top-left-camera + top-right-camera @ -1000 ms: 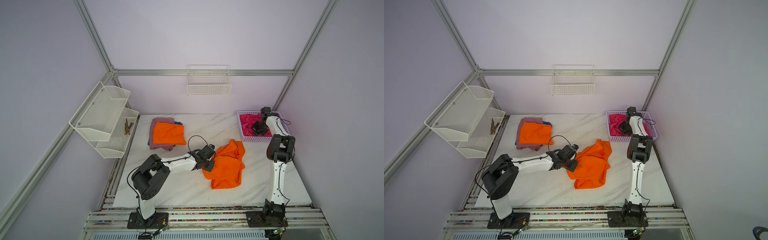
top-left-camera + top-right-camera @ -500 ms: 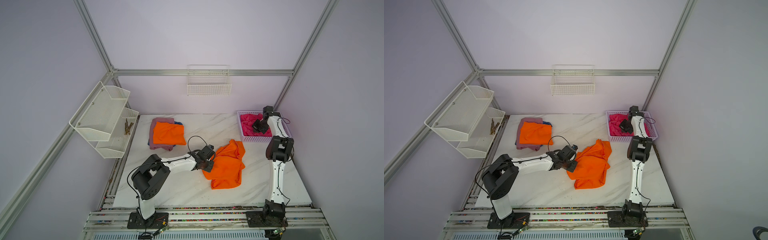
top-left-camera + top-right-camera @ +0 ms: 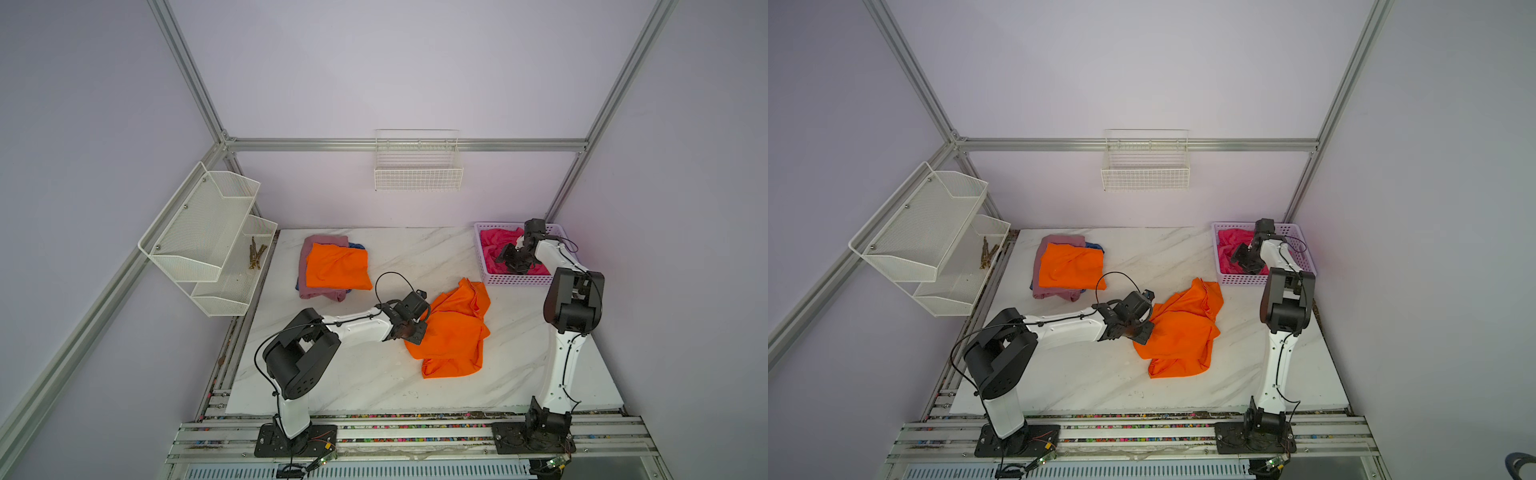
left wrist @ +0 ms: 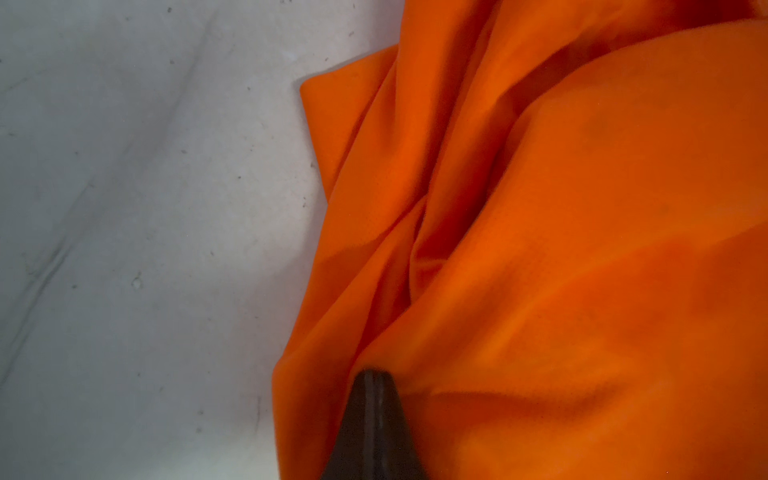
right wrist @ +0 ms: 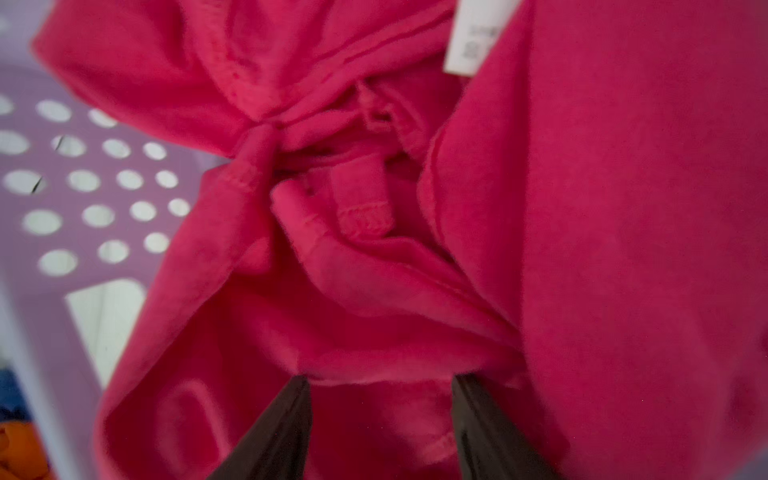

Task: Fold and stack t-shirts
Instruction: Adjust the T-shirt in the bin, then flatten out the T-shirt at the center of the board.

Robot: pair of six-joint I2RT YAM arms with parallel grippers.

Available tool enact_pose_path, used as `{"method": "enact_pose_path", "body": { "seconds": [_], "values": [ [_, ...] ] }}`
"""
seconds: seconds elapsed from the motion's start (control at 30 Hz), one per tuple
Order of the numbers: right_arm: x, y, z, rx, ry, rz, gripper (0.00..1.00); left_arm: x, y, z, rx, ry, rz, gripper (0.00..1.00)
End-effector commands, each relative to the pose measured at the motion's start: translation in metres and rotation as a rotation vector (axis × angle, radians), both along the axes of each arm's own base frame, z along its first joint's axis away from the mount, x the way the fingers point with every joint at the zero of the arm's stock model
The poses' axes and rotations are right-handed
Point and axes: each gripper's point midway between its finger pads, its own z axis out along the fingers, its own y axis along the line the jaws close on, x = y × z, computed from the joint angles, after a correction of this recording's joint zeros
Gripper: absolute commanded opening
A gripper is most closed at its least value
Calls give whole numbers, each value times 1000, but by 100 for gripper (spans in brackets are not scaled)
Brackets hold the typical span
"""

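1. Left pincer (image 4: 371,376), clamped on crumpled orange t-shirt (image 3: 453,328) beside the basket (image 3: 519,281), on the worktop (image 3: 353,382).
2. Right pincer (image 5: 380,399), tips apart, above hot pink t-shirt (image 5: 582,208) inside the basket; its arm (image 3: 550,253) hides part.

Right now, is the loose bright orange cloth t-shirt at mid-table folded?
Not folded: the bright orange cloth t-shirt lies crumpled in bunches on the white marble table, one edge pinched by the shut left fingers.
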Motion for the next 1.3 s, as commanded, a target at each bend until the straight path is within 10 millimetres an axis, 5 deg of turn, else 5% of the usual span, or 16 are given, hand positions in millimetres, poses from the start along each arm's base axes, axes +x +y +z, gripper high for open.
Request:
{"method": "enact_pose_path", "body": {
  "seconds": [0.0, 0.17, 0.4, 0.47, 0.6, 0.77, 1.27],
  "values": [
    [20, 4, 72, -16, -234, 27, 64, 5, 1, 18, -42, -35, 27, 0],
    [9, 21, 116, 36, -356, 80, 71, 2, 5, 20, -50, -37, 32, 0],
    [-45, 71, 165, 57, -485, 211, 73, -4, 11, 20, -56, -37, 37, 0],
    [-69, 90, 155, 48, -435, 270, 73, -6, 14, 16, -49, -31, 39, 0],
    [-123, 121, 99, -45, -251, 373, 71, -9, 15, 9, -45, -17, 35, 0],
    [-166, 120, 73, -43, -185, 311, 72, -7, 17, 5, -25, -22, 41, 0],
    [-187, 136, 15, -45, -44, 348, 68, -4, 6, -1, -29, -2, 27, 0]
  ]
}}
